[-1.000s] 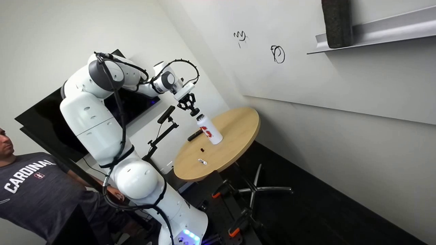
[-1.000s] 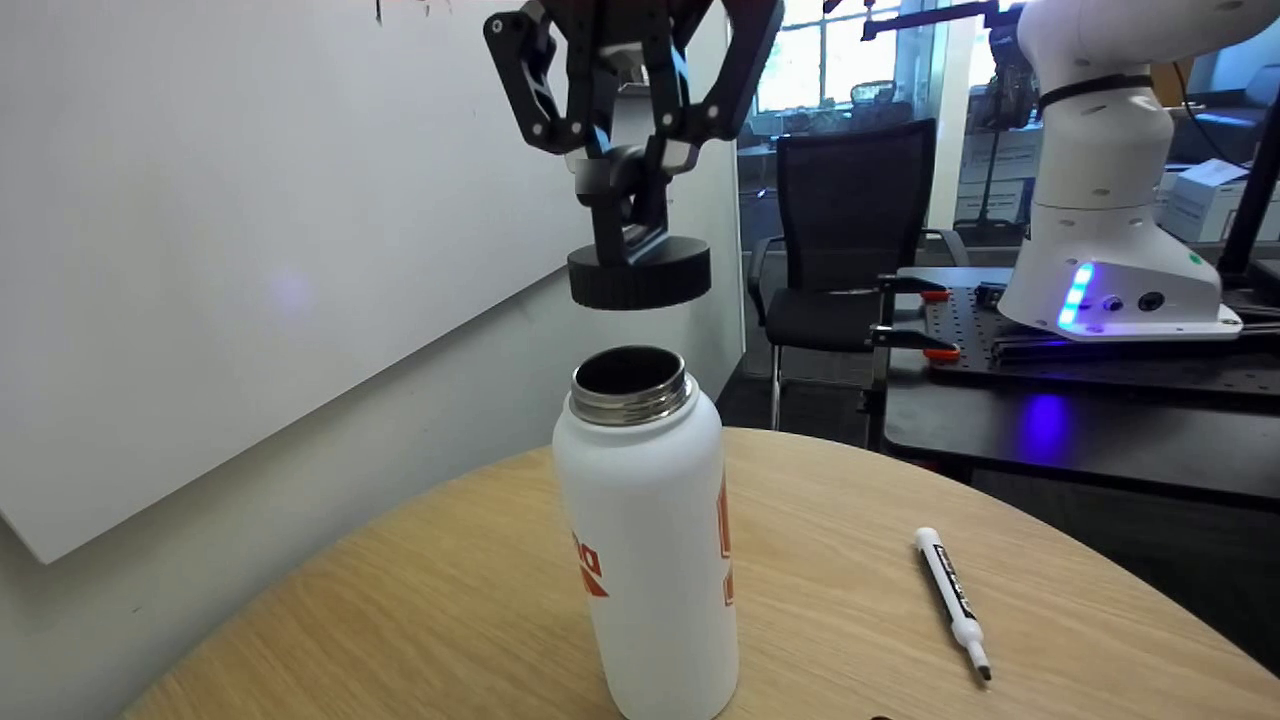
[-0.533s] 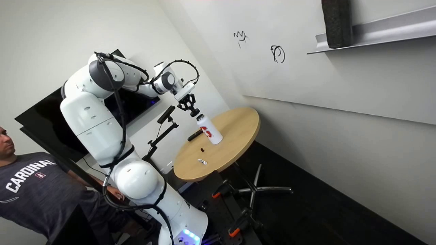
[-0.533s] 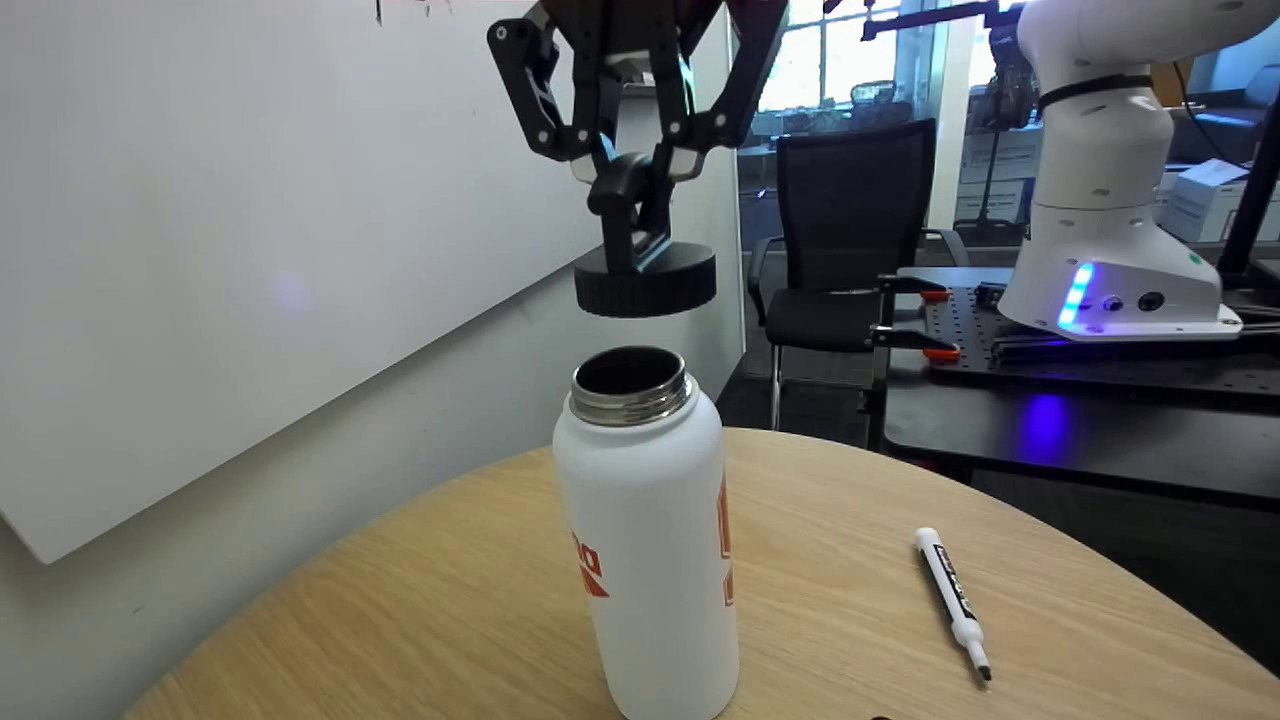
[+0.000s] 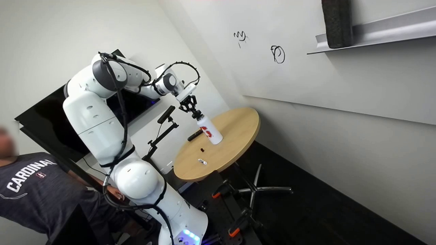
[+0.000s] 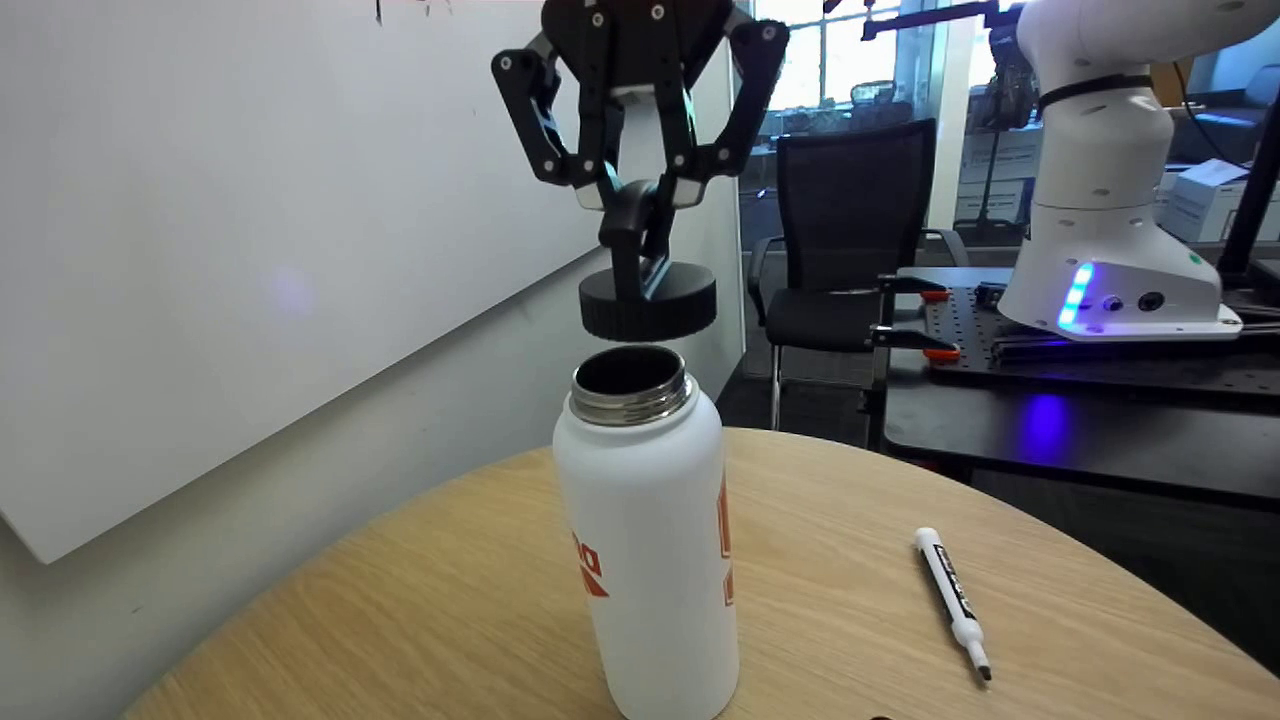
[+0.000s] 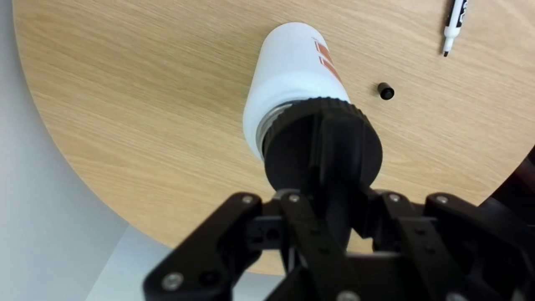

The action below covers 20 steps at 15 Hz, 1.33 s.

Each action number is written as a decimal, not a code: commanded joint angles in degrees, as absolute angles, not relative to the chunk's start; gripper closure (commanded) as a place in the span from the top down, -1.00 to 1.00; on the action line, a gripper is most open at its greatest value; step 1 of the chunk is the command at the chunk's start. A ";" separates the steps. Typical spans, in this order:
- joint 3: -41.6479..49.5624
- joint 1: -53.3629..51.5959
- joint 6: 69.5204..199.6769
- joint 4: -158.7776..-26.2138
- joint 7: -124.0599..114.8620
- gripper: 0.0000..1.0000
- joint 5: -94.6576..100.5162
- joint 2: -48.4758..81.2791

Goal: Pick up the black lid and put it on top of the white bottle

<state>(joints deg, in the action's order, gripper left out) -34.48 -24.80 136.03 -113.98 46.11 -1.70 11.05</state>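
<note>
The white bottle (image 6: 650, 500) with red marks stands upright and open on the round wooden table (image 6: 420, 600). It also shows in an exterior view (image 5: 210, 132) and in the wrist view (image 7: 292, 62). The black lid (image 6: 648, 312), a ribbed disc with a loop handle, hangs just above the bottle's metal neck, slightly toward one side. In the wrist view the lid (image 7: 288, 159) covers much of the mouth. My gripper (image 6: 638, 192) is shut on the lid's handle from above; it also shows in the wrist view (image 7: 334, 200).
A white marker (image 6: 955, 605) lies on the table, and a small black marker cap (image 7: 385, 91) stands near the bottle. A long black object (image 5: 195, 135) lies behind the bottle. A whiteboard wall (image 6: 250, 250) runs beside the table.
My gripper has come down with the lid, bringing it closer to the bottle's mouth. The bottle has not moved.
</note>
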 commanded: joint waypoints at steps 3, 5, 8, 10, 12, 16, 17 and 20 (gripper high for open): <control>-34.30 -25.34 136.03 -113.06 48.40 -0.93 0.60 12.34; -34.31 -25.53 136.52 -112.95 49.25 -0.93 1.34 12.57; -34.36 -25.68 137.03 -112.47 50.50 -0.93 2.49 12.98; -34.37 -25.71 137.03 -112.15 51.54 -0.93 2.75 13.25; -34.42 -25.68 136.83 -111.92 52.82 -0.93 2.58 13.38; -34.58 -25.56 136.52 -111.59 55.85 -0.93 2.11 13.68; -34.56 -25.56 136.41 -111.51 56.38 -0.93 2.11 13.74; -34.60 -25.51 136.29 -111.31 58.18 -0.93 1.91 13.93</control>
<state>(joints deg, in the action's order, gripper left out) -34.48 -25.55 136.44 -112.50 55.93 1.96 13.37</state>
